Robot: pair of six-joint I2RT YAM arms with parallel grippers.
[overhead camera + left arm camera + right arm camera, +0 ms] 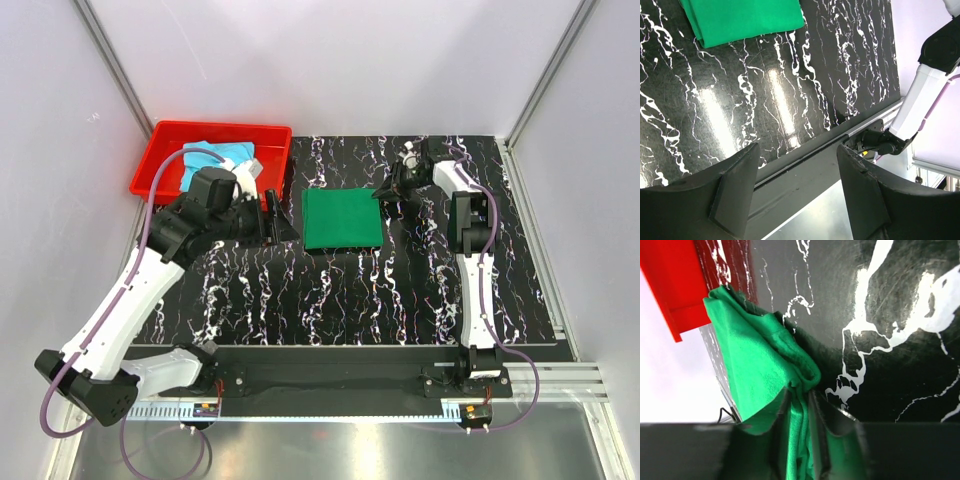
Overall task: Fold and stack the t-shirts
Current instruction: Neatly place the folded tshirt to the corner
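The dark green t-shirt [342, 220] lies folded into a rectangle on the black marbled table. My right gripper [388, 195] is at its right edge. In the right wrist view the jaws are shut on a bunched fold of that green t-shirt [755, 355], with cloth pinched between the fingers [827, 420]. The light cyan-blue t-shirt [222, 152] lies crumpled in the red tray [220, 126]. My left gripper [283, 218] hovers just left of the green t-shirt [745, 17], open [797, 150] and with nothing between its fingers.
The red tray [670, 285] stands at the table's back left, close to the green shirt's far corner. The right arm's white link [920, 100] and the metal rail [330, 385] at the table's near edge show. Pale walls enclose the table on three sides.
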